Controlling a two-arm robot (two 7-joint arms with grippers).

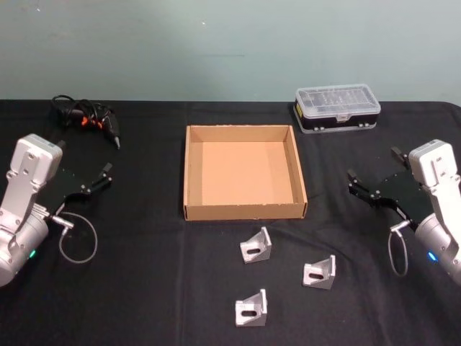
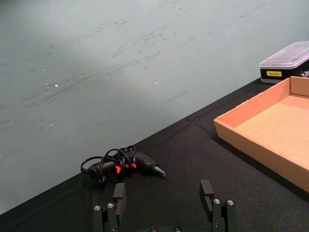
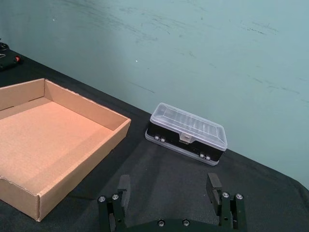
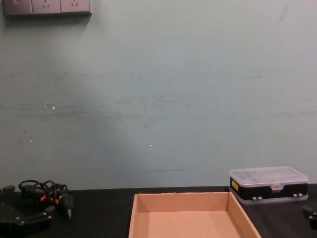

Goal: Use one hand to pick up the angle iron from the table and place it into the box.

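While the left tool [image 2: 162,186] and right tool [image 3: 168,180] hang released, the black table [image 1: 144,288] meets a scuffed teal wall [image 1: 230,43].

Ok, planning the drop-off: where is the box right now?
Head view: the box sits centred on the table, plastic case behind its right corner, angle irons nearer the robot.

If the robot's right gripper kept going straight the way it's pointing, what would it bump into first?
Probably the small plastic case with a clear lid and black base. It sits straight ahead of the open right gripper, across bare black table, though depth is hard to judge.
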